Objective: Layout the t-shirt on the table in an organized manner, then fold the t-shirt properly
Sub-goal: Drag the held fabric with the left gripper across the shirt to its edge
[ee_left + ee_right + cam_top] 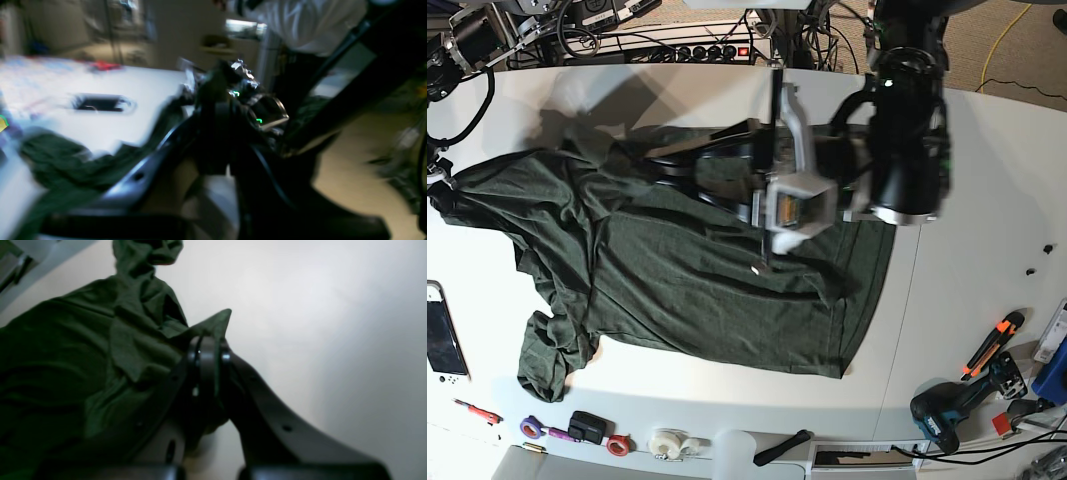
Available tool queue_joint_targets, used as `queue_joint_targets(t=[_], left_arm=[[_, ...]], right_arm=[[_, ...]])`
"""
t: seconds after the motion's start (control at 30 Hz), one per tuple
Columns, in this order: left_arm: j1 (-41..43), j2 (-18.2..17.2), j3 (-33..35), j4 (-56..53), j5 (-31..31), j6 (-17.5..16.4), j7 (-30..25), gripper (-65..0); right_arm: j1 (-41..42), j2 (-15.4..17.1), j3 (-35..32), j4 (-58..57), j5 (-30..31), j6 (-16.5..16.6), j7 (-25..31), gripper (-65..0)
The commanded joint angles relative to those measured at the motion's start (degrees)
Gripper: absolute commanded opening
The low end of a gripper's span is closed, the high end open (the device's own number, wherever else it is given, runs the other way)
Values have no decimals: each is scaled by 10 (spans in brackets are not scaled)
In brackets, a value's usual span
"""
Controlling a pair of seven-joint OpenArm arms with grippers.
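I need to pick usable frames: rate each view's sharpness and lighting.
Left wrist: heavy motion blur, the t-shirt and table smeared, foreground dark. Right wrist: dim, soft focus, but the right gripper reads as shut on cloth. Base: evenly lit, cloth sharp, the raised arm blurred.

no readable text, labels or numbers anywhere

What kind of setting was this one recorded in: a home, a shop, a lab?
Most likely a lab or workshop: a power strip with tangled cables sits behind the white table, and a cordless drill and tape rolls lie along its front edge.
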Motion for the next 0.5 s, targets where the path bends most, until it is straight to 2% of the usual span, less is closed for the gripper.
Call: queue_joint_targets(t=[0.0, 0.13, 0.33, 0.47], left_arm=[[-14, 4, -11, 24, 0, 0, -28, -650], [-29, 4, -39, 58, 76, 0, -79, -650], [-34, 1, -45, 54, 187, 0, -145, -650], [-51, 1, -45, 54, 282, 54, -205, -650]], right_arm=[[6, 13, 1, 8, 4, -3, 19, -650], [6, -6, 1, 8, -24, -8, 30, -650], [6, -41, 1, 8, -27, -8, 35, -650], [6, -58, 1, 7, -75, -8, 58, -650]])
